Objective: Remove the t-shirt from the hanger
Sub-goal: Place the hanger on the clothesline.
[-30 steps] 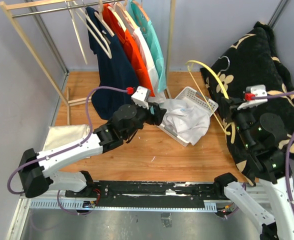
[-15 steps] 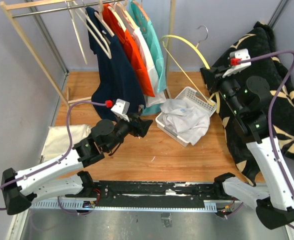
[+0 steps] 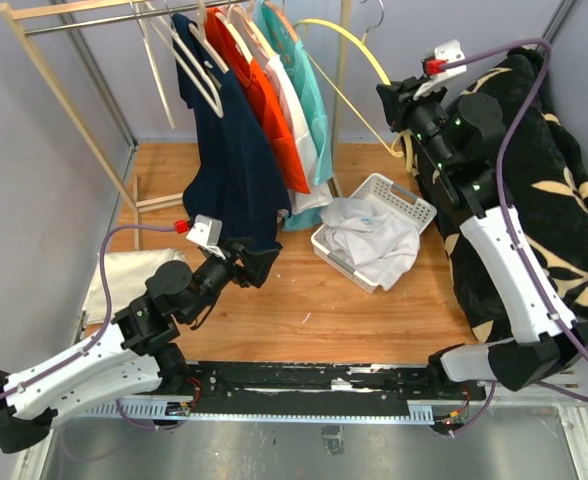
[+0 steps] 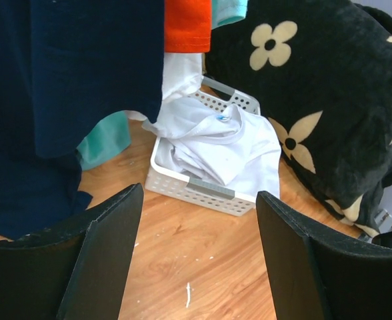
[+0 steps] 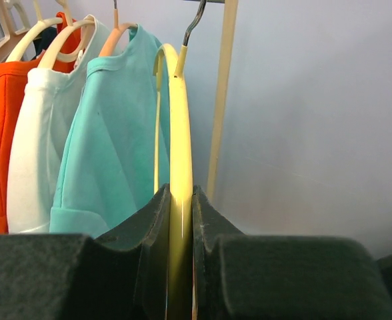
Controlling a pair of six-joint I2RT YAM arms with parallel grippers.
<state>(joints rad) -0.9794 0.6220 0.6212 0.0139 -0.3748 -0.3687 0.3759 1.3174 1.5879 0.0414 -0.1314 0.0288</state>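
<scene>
A bare yellow hanger [image 3: 354,38] is up at the right end of the clothes rack, and my right gripper [image 3: 399,108] is shut on its arm. In the right wrist view the fingers pinch the yellow hanger [image 5: 181,133] at the right gripper [image 5: 181,195], its metal hook [image 5: 195,23] beside the teal shirt [image 5: 109,147]. A white t-shirt [image 3: 372,240] lies crumpled in the white basket [image 3: 394,195], spilling over its rim. My left gripper [image 3: 264,262] is open and holds nothing, well above the wooden floor, left of the basket. Ahead of the left gripper [image 4: 199,197] lie the t-shirt [image 4: 216,143] and basket [image 4: 203,190].
The wooden rack [image 3: 94,18] carries navy [image 3: 229,150], orange [image 3: 269,110], white and teal shirts on hangers. A black flowered blanket [image 3: 534,200] covers the right side. A cream cloth [image 3: 124,275] lies at the left edge of the floor.
My right arm has lifted the yellow hanger up and to the left, towards the rack. My left arm has drawn back from the basket to the near left, still open.
</scene>
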